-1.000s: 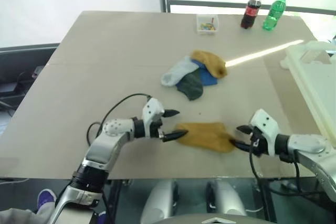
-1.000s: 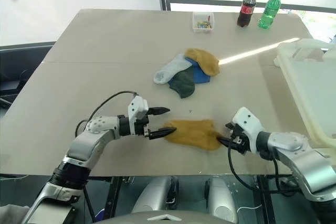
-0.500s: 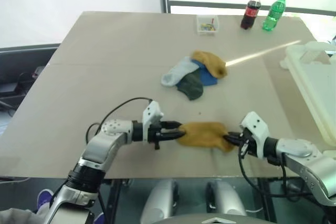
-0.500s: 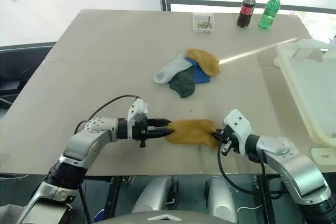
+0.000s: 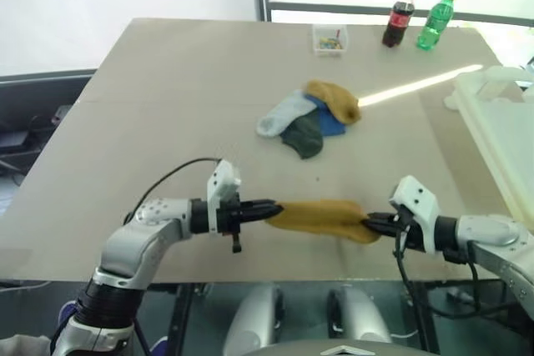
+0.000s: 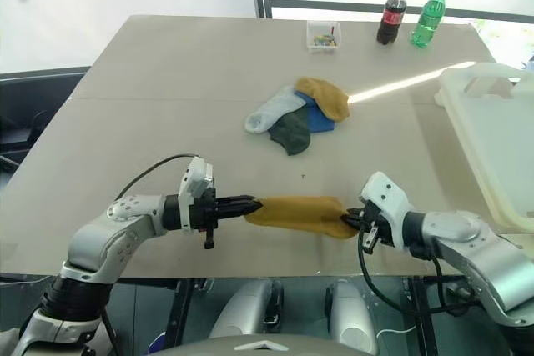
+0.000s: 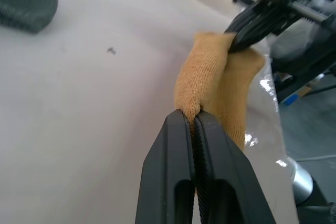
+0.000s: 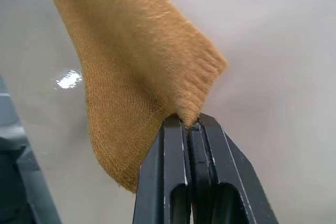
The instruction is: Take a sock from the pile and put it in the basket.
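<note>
One mustard sock [image 5: 321,215] pinched at either end, low in the frame, by left gripper [image 5: 269,209] and right gripper [image 5: 373,224], jaws clamped tight; pile [image 5: 310,117] at centre, basket [image 5: 501,127] at right edge, carry and drop remaining.

sock [image 8: 131,61]: mustard knitted cloth, ribbed, fuzzy
fingers [image 7: 173,182]: black matt plastic, toothed inside
table [image 5: 167,106]: beige, smooth, matt, perhaps laminate
basket [image 6: 492,139]: white plastic

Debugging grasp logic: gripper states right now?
Left gripper: shut on one end of the mustard-yellow sock.
Right gripper: shut on the sock's other end.
</note>
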